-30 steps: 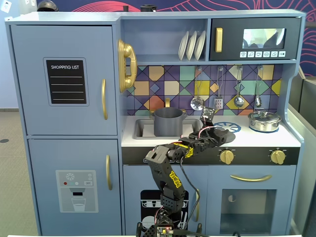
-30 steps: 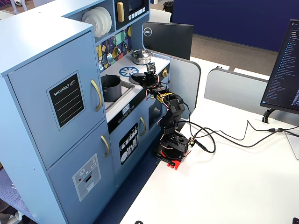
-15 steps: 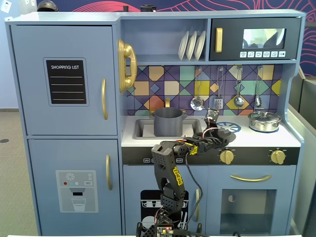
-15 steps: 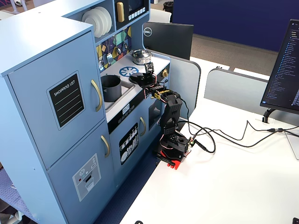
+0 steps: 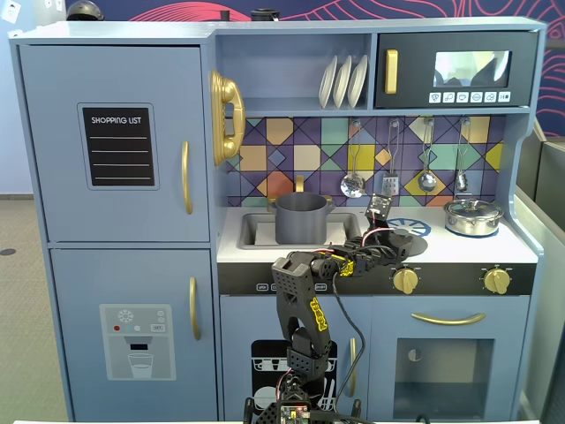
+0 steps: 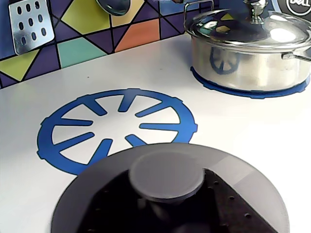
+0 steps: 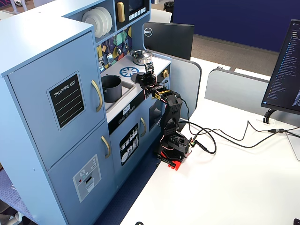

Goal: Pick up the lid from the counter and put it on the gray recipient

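The lid (image 6: 170, 194) sits low on the white counter (image 6: 243, 131), just in front of the blue burner ring (image 6: 116, 126). The gripper (image 5: 393, 237) is at it, but I can't tell if it's clamped. The gray pot (image 5: 301, 218) is in the sink, well apart; the shiny pot (image 6: 248, 48) is off right.

"SHOPPING LIST" on chalkboard (image 5: 118, 147); "DELL" on monitor (image 7: 148, 32)

Toy kitchen tabletop, left to right

In a fixed view the gray recipient (image 5: 301, 217) sits in the sink (image 5: 256, 231) at the left, the lid (image 5: 395, 243) lies just in front of the burner ring (image 5: 408, 226) mid-tabletop, and the silver pot (image 5: 472, 216) sits at the far right, utensils (image 5: 389, 163) hanging on the wall behind.
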`<act>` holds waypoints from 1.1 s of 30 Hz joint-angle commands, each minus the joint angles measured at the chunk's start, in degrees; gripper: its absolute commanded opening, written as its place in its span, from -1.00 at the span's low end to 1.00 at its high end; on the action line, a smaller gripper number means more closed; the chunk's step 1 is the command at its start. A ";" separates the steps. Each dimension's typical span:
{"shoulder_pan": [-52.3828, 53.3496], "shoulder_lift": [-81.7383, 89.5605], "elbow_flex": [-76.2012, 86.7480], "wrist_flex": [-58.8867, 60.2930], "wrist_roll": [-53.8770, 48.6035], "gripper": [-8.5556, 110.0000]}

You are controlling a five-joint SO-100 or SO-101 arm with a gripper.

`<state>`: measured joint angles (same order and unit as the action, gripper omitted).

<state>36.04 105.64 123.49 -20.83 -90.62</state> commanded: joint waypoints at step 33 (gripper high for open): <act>-25.05 18.90 -22.15 24.17 0.18 -0.86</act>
<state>15.03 119.97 105.56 2.72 -89.47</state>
